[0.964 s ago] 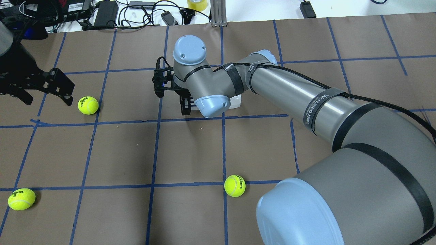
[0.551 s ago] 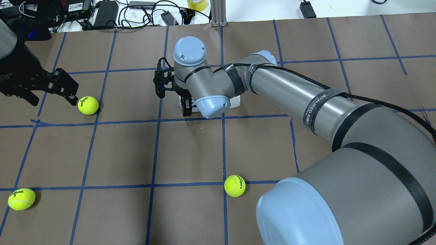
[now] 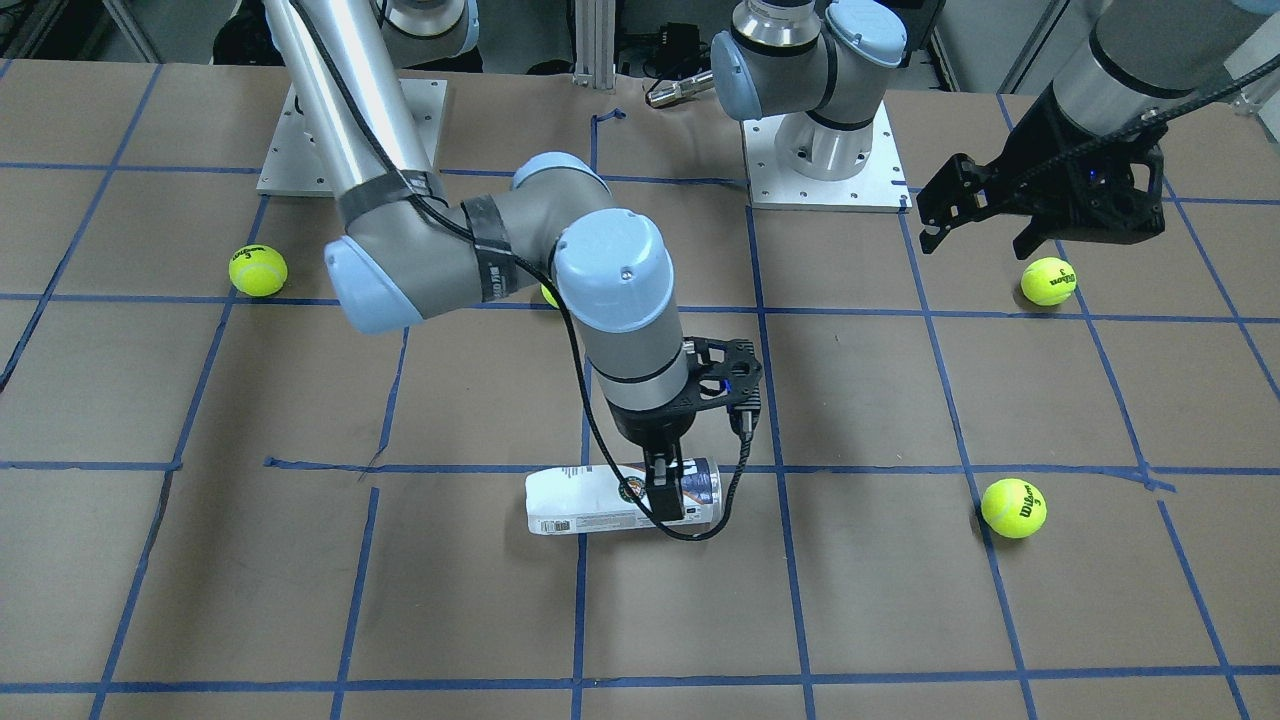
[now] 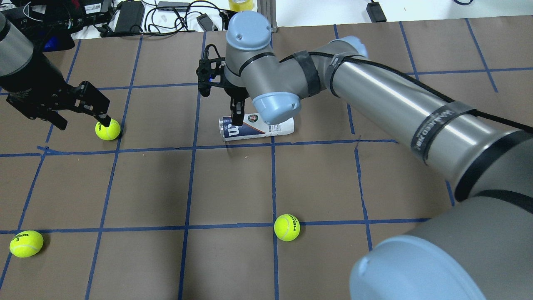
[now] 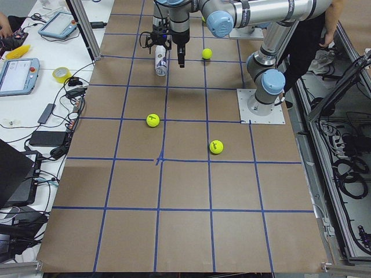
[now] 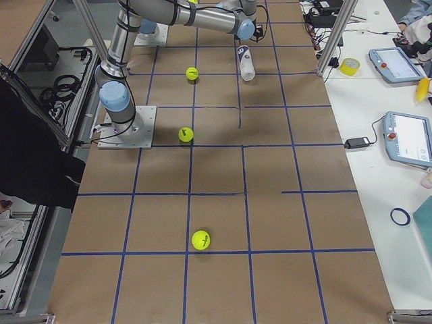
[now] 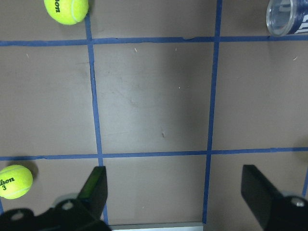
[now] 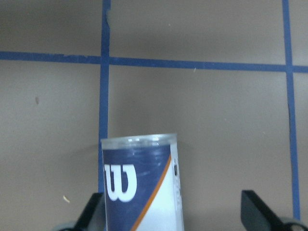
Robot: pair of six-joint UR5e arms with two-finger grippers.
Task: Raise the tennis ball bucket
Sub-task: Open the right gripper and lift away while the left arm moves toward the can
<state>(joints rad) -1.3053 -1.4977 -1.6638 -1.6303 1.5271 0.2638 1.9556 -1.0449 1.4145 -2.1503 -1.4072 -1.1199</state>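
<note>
In the overhead view's upper centre, your right gripper hovers above the lying tennis ball bucket, jaws apart.
The bucket sits off-centre, closer to one finger, so closing unevenly around it could roll it away.

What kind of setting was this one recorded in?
Probably a robotics lab workcell: robot base plates bolted to a paper-covered table gridded with blue tape, and teach pendants on the side bench.

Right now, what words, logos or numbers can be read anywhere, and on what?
"W", in white: navy label of the tennis ball bucket.
"Wilson 3": tennis ball at the overhead view's lower left.
Too blurred to read: lettering on the right arm's strap.
Too small to read: the barcode on the bucket.
</note>
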